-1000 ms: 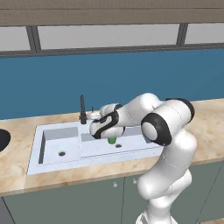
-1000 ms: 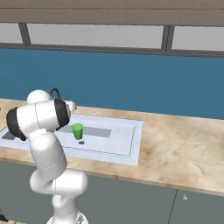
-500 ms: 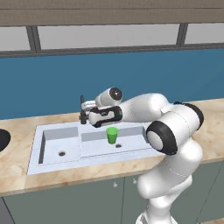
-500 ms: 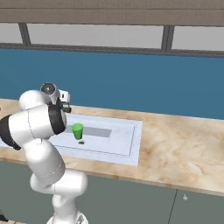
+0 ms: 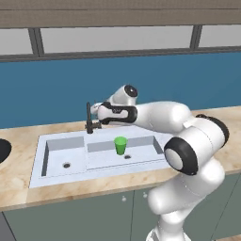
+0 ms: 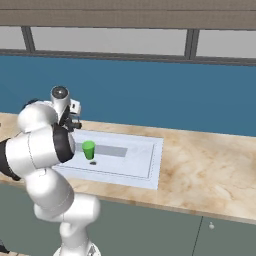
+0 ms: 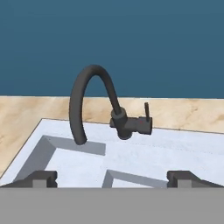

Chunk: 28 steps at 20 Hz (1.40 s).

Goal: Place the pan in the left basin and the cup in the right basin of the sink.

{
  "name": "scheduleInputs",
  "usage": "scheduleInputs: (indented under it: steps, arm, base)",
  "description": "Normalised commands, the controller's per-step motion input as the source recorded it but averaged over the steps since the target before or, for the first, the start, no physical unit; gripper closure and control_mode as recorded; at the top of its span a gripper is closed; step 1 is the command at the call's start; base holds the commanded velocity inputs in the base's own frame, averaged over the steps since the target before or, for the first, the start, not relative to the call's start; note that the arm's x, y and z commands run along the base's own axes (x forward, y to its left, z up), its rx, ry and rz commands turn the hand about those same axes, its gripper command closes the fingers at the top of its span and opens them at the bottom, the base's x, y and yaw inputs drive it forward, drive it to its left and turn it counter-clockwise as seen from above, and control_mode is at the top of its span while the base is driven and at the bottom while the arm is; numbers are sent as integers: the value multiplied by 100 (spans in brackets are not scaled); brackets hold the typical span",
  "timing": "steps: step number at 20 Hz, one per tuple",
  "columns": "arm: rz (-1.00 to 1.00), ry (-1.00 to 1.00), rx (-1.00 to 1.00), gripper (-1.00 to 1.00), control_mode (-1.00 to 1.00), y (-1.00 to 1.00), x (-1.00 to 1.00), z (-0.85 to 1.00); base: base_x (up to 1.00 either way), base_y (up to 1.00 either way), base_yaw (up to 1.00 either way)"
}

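Evidently the cup (image 5: 120, 145) stood upright in the right basin (image 5: 141, 157), my gripper (image 5: 95, 113) open and empty. Left was the pan (image 5: 3, 149), probably heavy and stiff; I judged its handle, hidden from me, the best hold

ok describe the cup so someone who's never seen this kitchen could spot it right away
Find the pale double sink set in the beige counter below the blue wall. The cup stands upright in the wider basin, in front of the black faucet and to its right. It is small, bright green and tapered with no handle, the only green thing there.
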Motion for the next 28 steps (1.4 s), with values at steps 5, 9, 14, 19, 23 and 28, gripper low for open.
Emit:
scheduleInputs:
  steps: [5,9,14,19,23,28]
  arm:
    - [12,0,0,-100,-100,-63,-27,0]
    - [11,0,0,-100,-100,-30,-12,0]
    - [3,0,0,-100,-100,0,-8,0]
    - [5,1,0,-100,-100,0,-14,0]
    - [6,4,0,-100,-100,2,-21,0]
    - [2,7,-5,-100,-100,1,-32,0]
  base:
    - [0,0,0]
    - [0,0,0]
    - [0,0,0]
    - [0,0,0]
    - [0,0,0]
    - [0,0,0]
